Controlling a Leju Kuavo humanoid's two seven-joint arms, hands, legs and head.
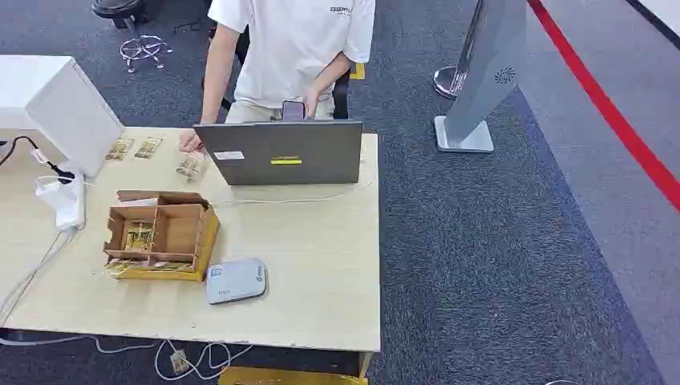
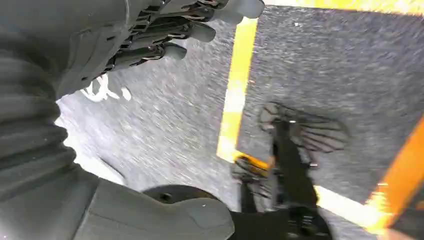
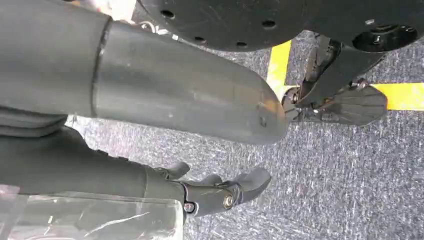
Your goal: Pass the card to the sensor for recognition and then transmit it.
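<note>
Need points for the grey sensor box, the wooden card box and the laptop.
grey sensor box [image 1: 236, 281], head view, middle of its top face
wooden card box [image 1: 178, 233], head view, bare right compartment
laptop [image 1: 282, 152], head view, lid back

My head camera looks forward and down from high up, taking in the bench and the carpet beyond it. Both wrist cameras sit close behind my hanging hands and face the carpet, their shared ground.
</note>
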